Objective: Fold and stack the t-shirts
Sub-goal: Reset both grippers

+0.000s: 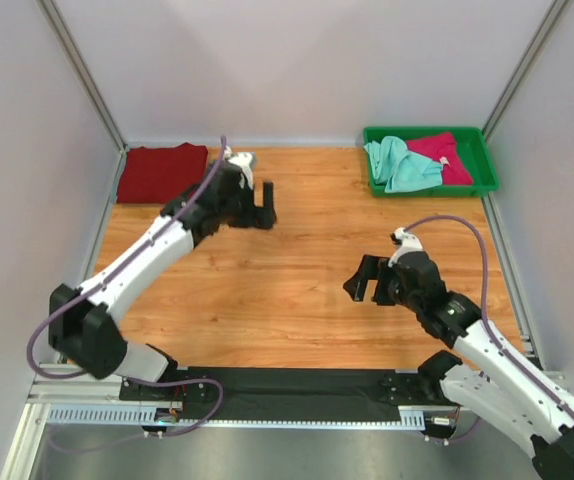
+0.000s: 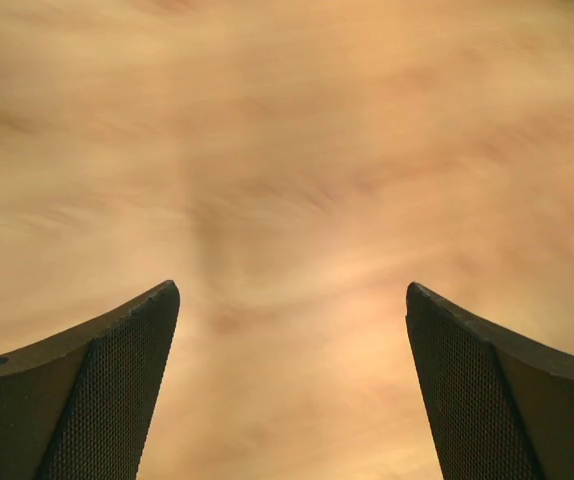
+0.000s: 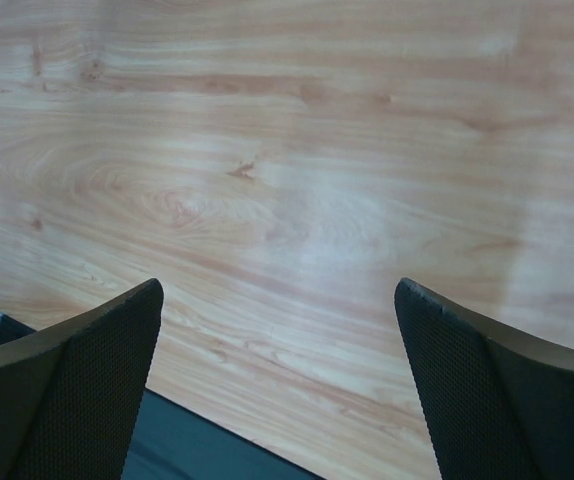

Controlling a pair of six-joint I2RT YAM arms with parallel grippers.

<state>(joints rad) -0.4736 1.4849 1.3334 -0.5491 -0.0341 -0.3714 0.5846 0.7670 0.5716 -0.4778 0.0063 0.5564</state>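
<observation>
A dark red t-shirt (image 1: pixel 162 172) lies folded flat at the table's far left corner. A mint green t-shirt (image 1: pixel 402 163) and a pinkish-red t-shirt (image 1: pixel 445 155) lie crumpled together in the green tray (image 1: pixel 487 160) at the far right. My left gripper (image 1: pixel 264 205) hangs open over bare wood, just right of the dark red shirt. In the left wrist view the left gripper (image 2: pixel 292 290) holds nothing and the wood beneath is blurred. My right gripper (image 1: pixel 364 280) is open over the table's middle right. In its wrist view the right gripper (image 3: pixel 279 285) has only wood between its fingers.
The wooden table (image 1: pixel 297 290) is walled in by pale panels on three sides. A dark mat (image 1: pixel 297 385) runs along the near edge between the arm bases, and that dark mat (image 3: pixel 197 450) also shows in the right wrist view.
</observation>
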